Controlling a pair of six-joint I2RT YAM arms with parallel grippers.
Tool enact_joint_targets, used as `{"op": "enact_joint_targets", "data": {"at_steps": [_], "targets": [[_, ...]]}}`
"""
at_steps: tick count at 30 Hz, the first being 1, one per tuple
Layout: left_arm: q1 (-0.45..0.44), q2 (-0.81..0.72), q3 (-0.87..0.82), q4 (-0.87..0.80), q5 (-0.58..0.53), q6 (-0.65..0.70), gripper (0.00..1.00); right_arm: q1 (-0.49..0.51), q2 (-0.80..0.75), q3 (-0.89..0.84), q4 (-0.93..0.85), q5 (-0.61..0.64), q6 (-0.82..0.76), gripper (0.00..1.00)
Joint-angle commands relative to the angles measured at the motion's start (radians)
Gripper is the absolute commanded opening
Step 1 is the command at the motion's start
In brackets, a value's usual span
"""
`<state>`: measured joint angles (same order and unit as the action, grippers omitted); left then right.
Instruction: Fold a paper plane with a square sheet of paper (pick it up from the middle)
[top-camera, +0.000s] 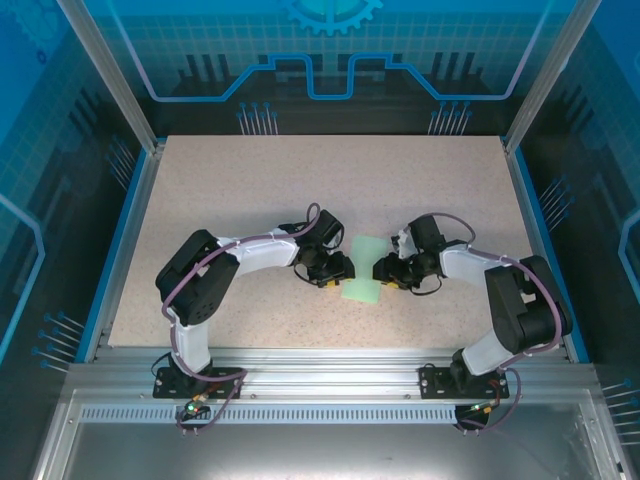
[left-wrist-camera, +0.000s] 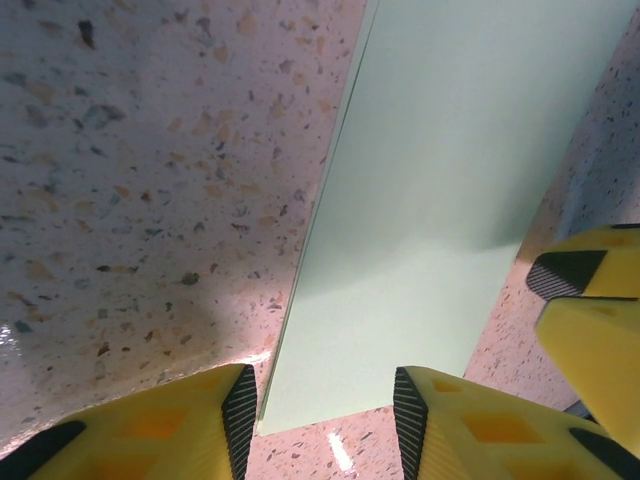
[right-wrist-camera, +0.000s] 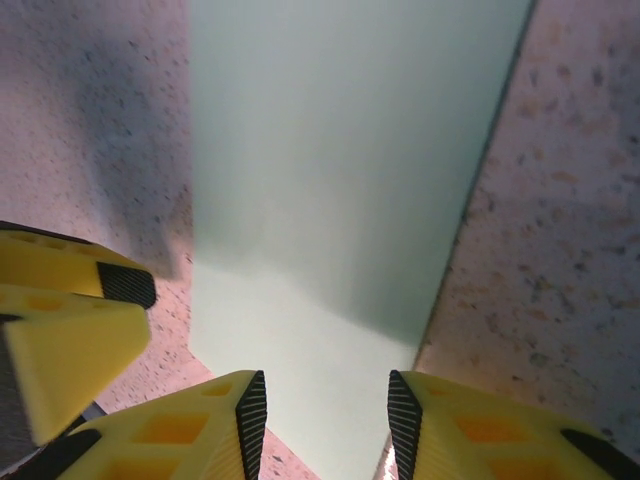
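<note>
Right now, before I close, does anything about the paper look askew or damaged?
Nothing stands out. The paper lies on the table between the left end effector and the right end effector, edges straight, no tear or crumple visible. Both are open.

This is a robotics lab cell, a purpose-built test bench. 2 arms, the left arm (top-camera: 205, 275) and the right arm (top-camera: 520, 300), are bolted side by side to a slotted aluminium rail (top-camera: 330, 372) at the near edge of a speckled tabletop (top-camera: 330, 190). Aluminium posts (top-camera: 105, 75) frame the bench, and blue panels (top-camera: 420, 45) wall it in on 3 sides, printed with circuit traces and a gear emblem (top-camera: 332, 12).
</note>
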<state>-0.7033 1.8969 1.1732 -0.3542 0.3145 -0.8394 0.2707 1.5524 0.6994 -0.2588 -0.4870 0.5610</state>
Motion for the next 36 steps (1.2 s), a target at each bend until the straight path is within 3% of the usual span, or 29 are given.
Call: {"op": "enact_joint_targets", "data": {"at_steps": [1, 13, 36], "targets": [[-0.006, -0.012, -0.007, -0.031, -0.003, 0.005, 0.45, 0.015, -0.004, 0.023, 0.007, -0.016, 0.015, 0.40], [-0.013, -0.002, -0.006, -0.025, 0.018, 0.010, 0.45, 0.010, 0.080, 0.011, -0.007, 0.034, -0.007, 0.40], [-0.041, 0.034, 0.020, -0.027, 0.061, -0.001, 0.45, 0.002, 0.083, -0.002, -0.017, 0.050, -0.021, 0.39]]}}
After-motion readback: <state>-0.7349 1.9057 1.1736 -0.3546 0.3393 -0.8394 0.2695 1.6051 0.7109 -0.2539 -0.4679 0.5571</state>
